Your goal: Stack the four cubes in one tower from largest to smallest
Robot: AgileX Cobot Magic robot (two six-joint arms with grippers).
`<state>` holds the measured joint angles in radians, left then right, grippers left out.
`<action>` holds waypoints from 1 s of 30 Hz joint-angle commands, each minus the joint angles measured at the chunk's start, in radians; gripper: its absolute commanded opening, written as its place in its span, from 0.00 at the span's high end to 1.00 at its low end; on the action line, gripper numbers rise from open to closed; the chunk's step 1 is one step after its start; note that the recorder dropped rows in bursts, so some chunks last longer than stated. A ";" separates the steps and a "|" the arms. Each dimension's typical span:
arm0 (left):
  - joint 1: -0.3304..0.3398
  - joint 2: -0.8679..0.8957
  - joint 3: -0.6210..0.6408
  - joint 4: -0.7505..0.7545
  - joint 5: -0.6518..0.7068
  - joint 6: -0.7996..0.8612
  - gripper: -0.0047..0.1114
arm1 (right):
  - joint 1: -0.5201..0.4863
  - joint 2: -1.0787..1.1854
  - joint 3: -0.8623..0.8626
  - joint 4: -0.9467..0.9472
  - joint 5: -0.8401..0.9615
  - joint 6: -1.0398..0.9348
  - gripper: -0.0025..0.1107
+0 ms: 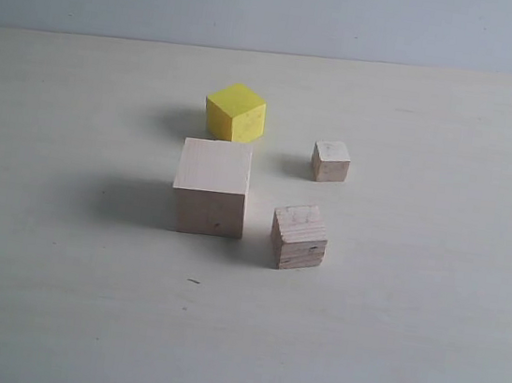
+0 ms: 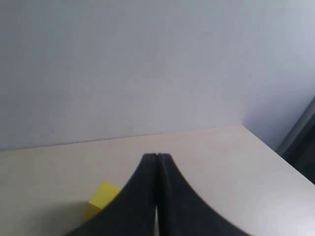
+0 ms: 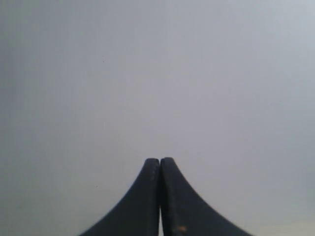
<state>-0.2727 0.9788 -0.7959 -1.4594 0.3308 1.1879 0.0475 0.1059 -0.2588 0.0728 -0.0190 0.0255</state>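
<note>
Four cubes are seen standing apart on the pale table (image 1: 53, 297), none set upon another. The largest pale cube (image 1: 211, 188) is placed near the middle, and the yellow cube (image 1: 235, 112) is set behind it, toward the wall (image 1: 262, 3). The grainy cube (image 1: 299, 237) is found just right of the largest, and the smallest cube (image 1: 331, 162) lies behind that one, right of the yellow. The left gripper (image 2: 156, 156) is clenched, jaws pressed together on nothing, with the yellow cube partly hidden behind its fingers. The right gripper (image 3: 160, 160) is likewise clenched and empty, with only blank grey seen beyond it.
</note>
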 commanded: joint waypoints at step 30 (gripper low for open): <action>-0.005 -0.250 0.004 1.273 0.028 -1.079 0.96 | 0.248 1.315 -0.772 0.819 0.447 -0.826 0.98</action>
<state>-0.2727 0.7363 -0.7936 -0.2350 0.3347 0.1701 0.2936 1.4134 -1.0221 0.8193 0.4800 -0.7968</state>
